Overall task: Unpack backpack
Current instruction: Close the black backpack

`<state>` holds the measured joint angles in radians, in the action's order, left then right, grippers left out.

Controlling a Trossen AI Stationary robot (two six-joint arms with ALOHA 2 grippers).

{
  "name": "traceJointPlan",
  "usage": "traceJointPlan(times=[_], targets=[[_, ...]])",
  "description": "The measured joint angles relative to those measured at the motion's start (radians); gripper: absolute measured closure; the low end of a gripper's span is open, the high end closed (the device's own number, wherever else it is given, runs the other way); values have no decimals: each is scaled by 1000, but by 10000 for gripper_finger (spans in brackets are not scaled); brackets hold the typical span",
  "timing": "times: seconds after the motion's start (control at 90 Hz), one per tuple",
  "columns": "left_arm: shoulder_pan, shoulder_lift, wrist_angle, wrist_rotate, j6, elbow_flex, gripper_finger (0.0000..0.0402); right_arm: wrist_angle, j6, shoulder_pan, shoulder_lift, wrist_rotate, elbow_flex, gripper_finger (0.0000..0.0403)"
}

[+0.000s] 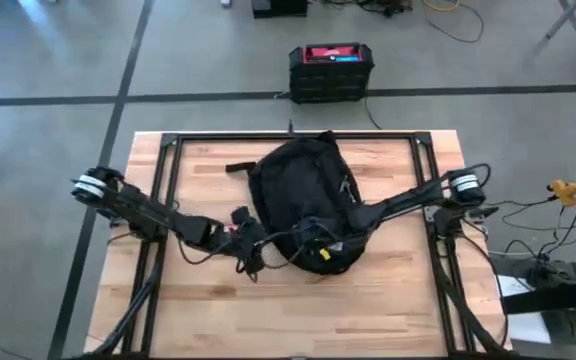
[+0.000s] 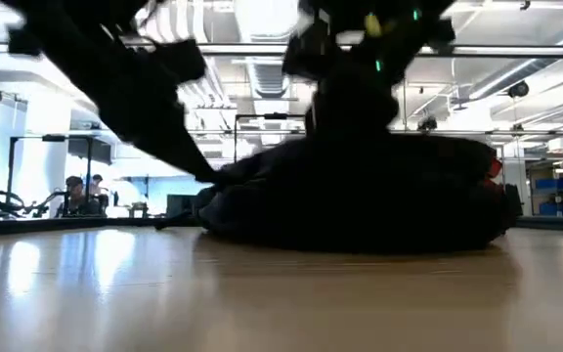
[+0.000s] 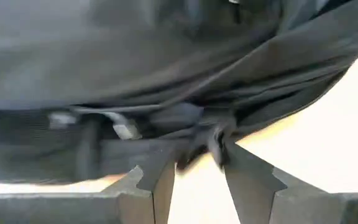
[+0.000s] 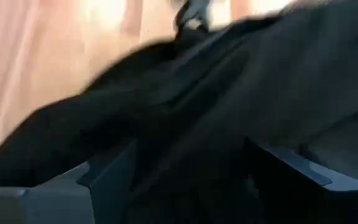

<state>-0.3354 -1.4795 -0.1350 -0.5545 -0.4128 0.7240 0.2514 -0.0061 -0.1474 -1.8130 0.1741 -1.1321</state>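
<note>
Black rounded backpack (image 1: 303,200) lies slumped mid-table.

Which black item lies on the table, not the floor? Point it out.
The backpack: soft, rounded, lying on the wooden table between both arms. The rigid black box with a red top stands on the floor beyond it.

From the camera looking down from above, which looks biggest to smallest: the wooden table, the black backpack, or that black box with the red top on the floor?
1. Wooden table
2. Backpack
3. Black box with the red top, though it sits on the floor, farther from the camera, so it may look smaller than it is.
</note>
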Motion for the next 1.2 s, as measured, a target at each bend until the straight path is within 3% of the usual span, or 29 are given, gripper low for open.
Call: traceJointPlan(times=[0.089,0.2,0.3,0.389,0.478,0.589,0.7,0.844,0.978,1.089,1.2], targets=[[-22,62,-115,-99,-17,-2,283,80,18,-8,-4,-2,34,137],[5,129,-105,-177,-23,-37,283,245,19,-29,37,9,50,148],[58,135,-6,-145,-6,-78,283,442,19,-53,105,10,45,154],[89,101,204,-81,69,-116,283,540,42,-74,179,29,25,158],[110,53,361,-73,171,-122,283,522,60,-92,258,41,-1,163],[166,-17,492,-67,276,-81,283,359,52,-111,308,54,-6,171],[267,-115,520,57,326,0,283,222,-4,-110,315,60,-6,180],[408,-271,503,197,366,137,283,158,-50,-109,258,53,-6,192],[487,-393,380,344,360,285,283,200,-14,-110,194,31,-6,199],[488,-450,206,351,349,365,283,312,68,-119,165,13,-6,198],[477,-476,93,337,286,368,283,352,135,-129,170,34,-5,196]])
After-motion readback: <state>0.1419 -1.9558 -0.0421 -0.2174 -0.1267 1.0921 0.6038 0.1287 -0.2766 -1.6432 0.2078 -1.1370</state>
